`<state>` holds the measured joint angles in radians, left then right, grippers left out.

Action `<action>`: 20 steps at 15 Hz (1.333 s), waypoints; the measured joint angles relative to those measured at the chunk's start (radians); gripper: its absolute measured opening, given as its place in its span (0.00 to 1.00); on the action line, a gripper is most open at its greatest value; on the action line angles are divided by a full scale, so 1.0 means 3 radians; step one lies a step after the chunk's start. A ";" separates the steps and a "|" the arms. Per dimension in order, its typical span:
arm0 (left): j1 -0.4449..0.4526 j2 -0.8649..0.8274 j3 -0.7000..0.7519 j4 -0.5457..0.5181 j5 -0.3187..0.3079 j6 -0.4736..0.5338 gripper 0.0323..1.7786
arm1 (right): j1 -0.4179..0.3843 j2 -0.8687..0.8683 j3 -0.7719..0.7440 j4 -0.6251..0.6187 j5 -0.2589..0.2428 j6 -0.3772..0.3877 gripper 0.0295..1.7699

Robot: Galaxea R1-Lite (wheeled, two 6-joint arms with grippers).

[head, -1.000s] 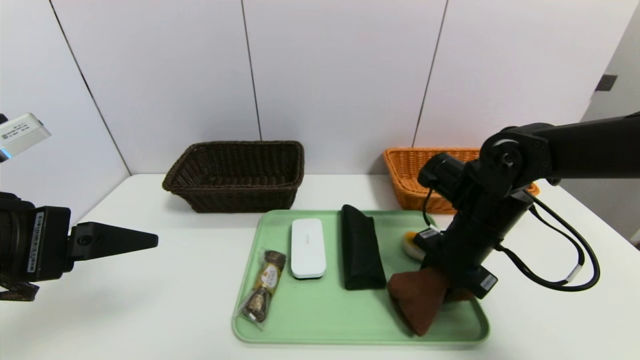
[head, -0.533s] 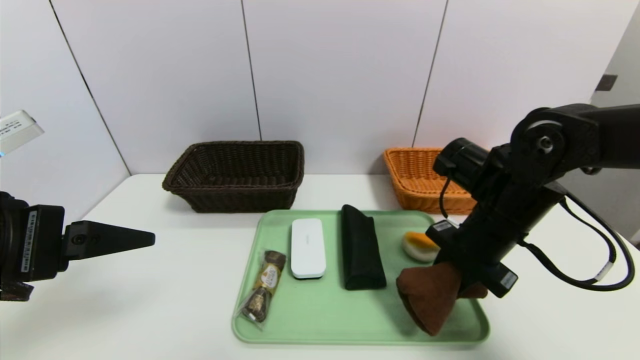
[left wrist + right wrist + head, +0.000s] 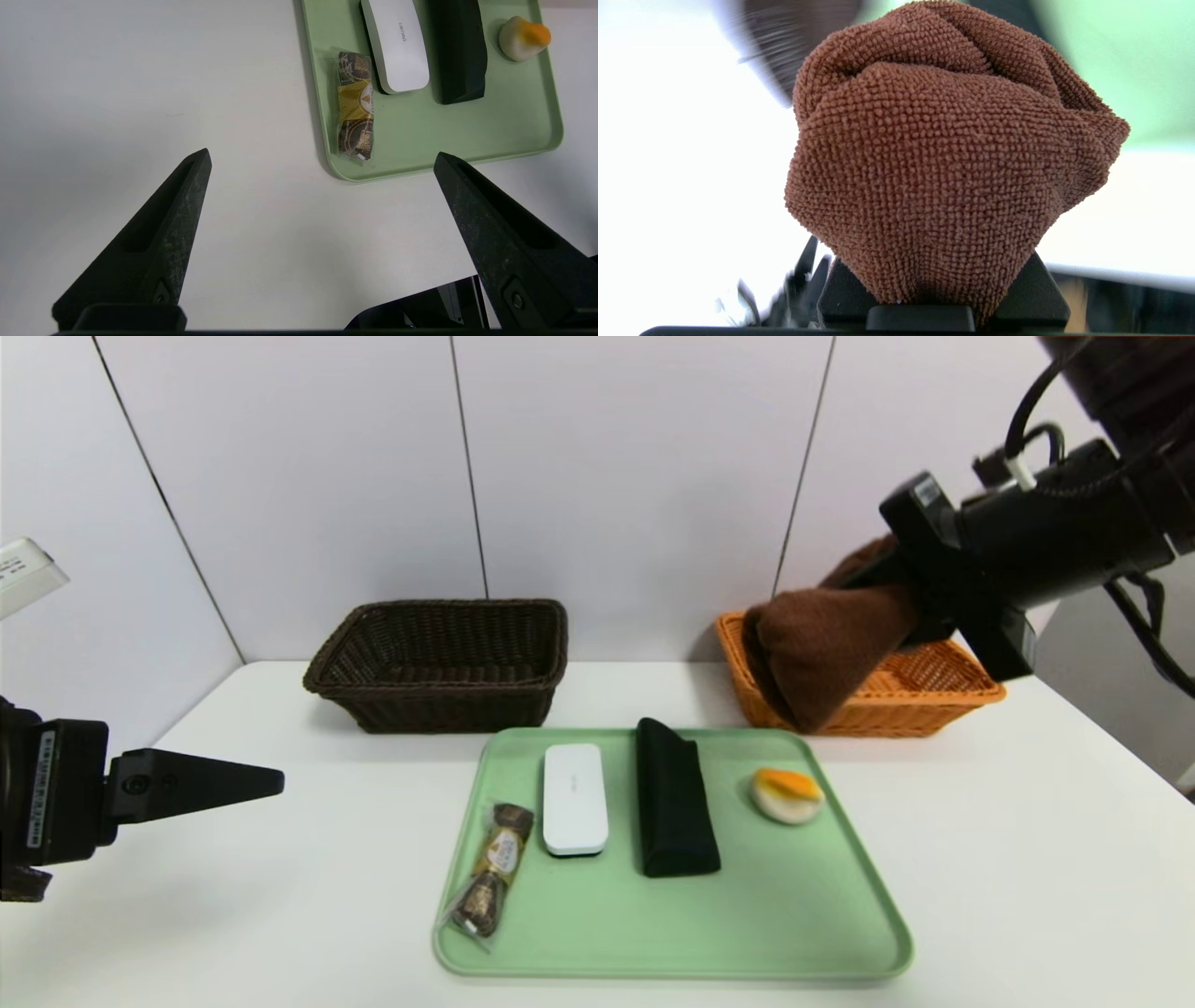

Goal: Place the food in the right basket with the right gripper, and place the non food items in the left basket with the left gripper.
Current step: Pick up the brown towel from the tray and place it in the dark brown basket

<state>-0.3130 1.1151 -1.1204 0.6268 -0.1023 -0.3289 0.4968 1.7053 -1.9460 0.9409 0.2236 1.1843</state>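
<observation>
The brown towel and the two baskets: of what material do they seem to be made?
Brown towel: probably microfibre, matte, with nubby loops. Dark basket and orange basket: woven wicker, perhaps synthetic, slightly glossy; the strands interlace visibly.

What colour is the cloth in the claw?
Brown towel, best seen in the right wrist view.

Head camera faces forward and down over the whole tray (image 3: 672,933); left wrist camera looks down from nearer, sharing the tray; right wrist's towel (image 3: 934,163) fills its close view, head sharing it!
</observation>
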 joint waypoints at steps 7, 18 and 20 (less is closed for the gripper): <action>-0.0025 -0.0011 0.0032 0.0011 -0.0005 0.0010 0.95 | 0.0772 0.0291 -0.0094 -0.2079 -0.1211 -0.1257 0.21; -0.0151 -0.0019 0.0202 -0.0028 0.0040 -0.0001 0.95 | 0.0828 0.1411 -0.0013 -0.4045 -0.1380 -0.2570 0.21; -0.0151 -0.0027 0.0240 -0.0029 0.0038 0.0003 0.95 | 0.0829 0.1645 -0.0013 -0.4308 -0.1357 -0.2824 0.21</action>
<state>-0.3583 1.1070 -1.0483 0.6181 -0.0909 -0.3281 0.7455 2.1989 -1.9498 -0.3515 -0.1836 0.3370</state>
